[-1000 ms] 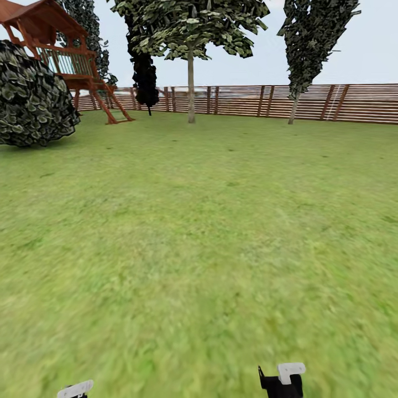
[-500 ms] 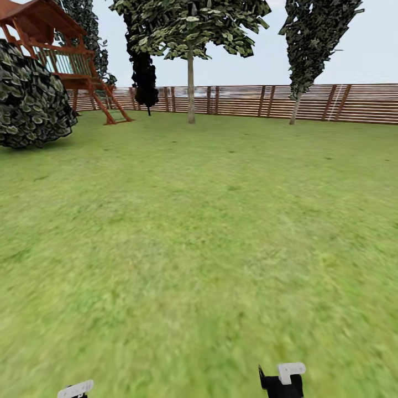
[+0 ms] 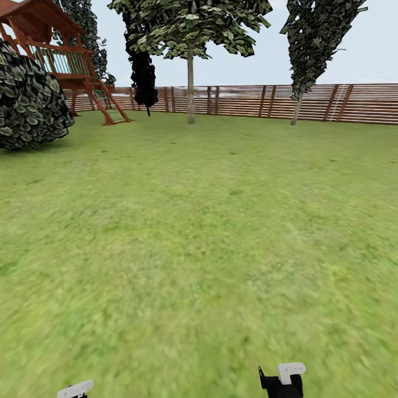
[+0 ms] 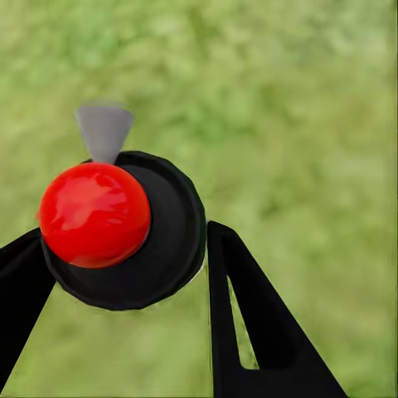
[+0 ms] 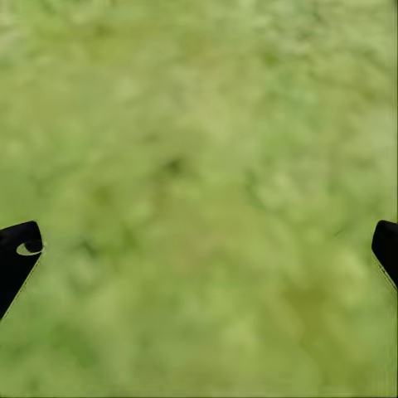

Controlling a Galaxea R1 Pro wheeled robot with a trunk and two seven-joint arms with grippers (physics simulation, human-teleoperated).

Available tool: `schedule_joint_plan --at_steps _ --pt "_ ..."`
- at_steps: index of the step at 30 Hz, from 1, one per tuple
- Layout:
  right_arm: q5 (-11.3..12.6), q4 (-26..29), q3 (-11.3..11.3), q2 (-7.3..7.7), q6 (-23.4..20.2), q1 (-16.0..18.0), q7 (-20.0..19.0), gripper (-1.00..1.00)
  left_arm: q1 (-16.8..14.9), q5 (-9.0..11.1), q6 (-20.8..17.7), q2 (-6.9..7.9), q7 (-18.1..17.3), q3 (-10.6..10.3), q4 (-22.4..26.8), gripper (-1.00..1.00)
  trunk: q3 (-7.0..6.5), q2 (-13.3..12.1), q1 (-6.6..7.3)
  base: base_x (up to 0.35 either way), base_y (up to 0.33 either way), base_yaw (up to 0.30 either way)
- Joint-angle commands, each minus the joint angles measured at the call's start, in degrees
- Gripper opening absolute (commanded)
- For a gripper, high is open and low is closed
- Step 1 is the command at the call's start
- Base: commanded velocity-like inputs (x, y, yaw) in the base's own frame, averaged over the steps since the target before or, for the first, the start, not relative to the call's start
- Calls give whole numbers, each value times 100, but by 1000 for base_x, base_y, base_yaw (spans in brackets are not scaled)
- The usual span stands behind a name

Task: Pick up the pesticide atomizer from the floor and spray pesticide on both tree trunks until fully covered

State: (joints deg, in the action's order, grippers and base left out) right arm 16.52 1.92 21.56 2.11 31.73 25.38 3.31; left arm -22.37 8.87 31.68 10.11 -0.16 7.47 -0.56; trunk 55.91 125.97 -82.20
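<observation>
Left gripper: black fingers pressed against the sides of the pesticide atomizer, seen from above as a round black cap with a glossy red knob on it and a grey cone-shaped nozzle jutting from its rim; blurred grass beneath.
Left gripper, head view: a pale tip at the lower edge, above the lawn.
Right gripper: spread wide, the two black fingertips at opposite edges of the wrist view, nothing between them but grass.
Right gripper, head view: black body with a white piece at the lower edge, well apart from the left one.
Landmark: the slatted wooden fence, reddish-brown, running across the far side of the lawn.
Tree with pale trunk: stands just in front of the fence, its leafy light-green crown rising above it.
Dark narrow tree: near the fence, beside the pale-trunked tree, towards the playhouse.
Second dark tree: by the fence, on the other side of the pale-trunked tree, thin trunk slightly tilted.
Wooden playhouse: raised on legs with a ladder, close to the fence's end.
Round bush: in front of the playhouse, further from the fence.
</observation>
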Motion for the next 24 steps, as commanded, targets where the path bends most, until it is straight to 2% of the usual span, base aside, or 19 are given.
schedule_joint_plan --at_steps 1,24 --pt "23 1 50 0 9 2 29 100 -4 -8 21 0 -1 30 -4 -100 5 2 -3 341 0 0" --pt "26 1 50 0 9 2 31 100 -4 -8 23 0 -1 35 -1 -100 5 2 -3 340 0 0"
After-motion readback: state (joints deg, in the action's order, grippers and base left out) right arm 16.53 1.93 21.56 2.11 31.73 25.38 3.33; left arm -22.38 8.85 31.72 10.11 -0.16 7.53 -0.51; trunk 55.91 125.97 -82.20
